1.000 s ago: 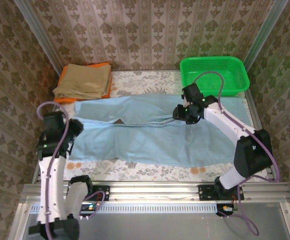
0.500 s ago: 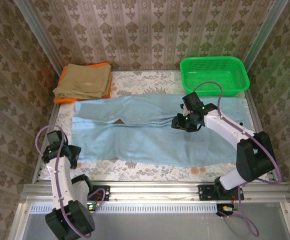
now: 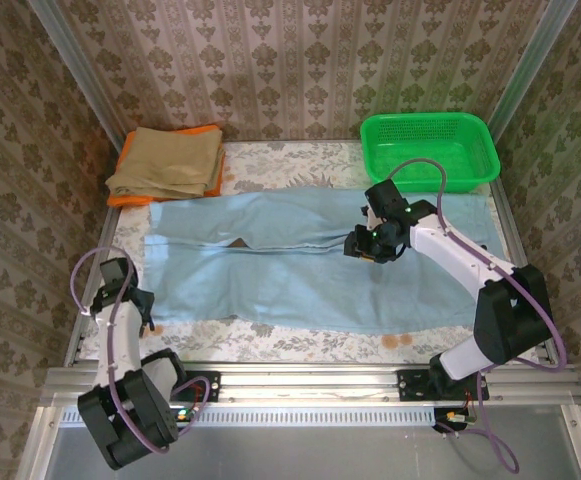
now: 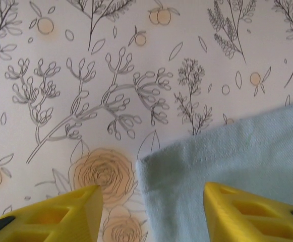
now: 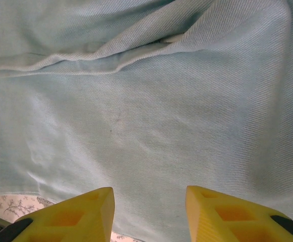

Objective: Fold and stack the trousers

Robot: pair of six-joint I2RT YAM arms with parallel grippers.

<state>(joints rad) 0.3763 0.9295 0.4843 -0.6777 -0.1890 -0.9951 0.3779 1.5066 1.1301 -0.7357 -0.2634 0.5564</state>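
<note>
Long sky-blue thin-fabric trousers [image 3: 300,270] lie flat mid-frame. Left end effector [image 4: 149,201] gapes empty at their corner; right end effector [image 5: 149,206], likewise, above them.

From my station, the trousers [image 3: 300,265] lie flat lengthwise across the middle of the table [image 3: 270,343], legs toward the left edge and the waist end toward the right edge. At the far left corner a folded pair of trousers [image 3: 167,162] sits on a cloth [image 3: 128,150]. At the far right corner stands a basket [image 3: 425,119], just behind the waist end. My left gripper [image 4: 149,194] is by the table's left edge, straddling the near left corner of the leg. My right gripper [image 5: 147,194] is over the trousers, right of centre.
</note>
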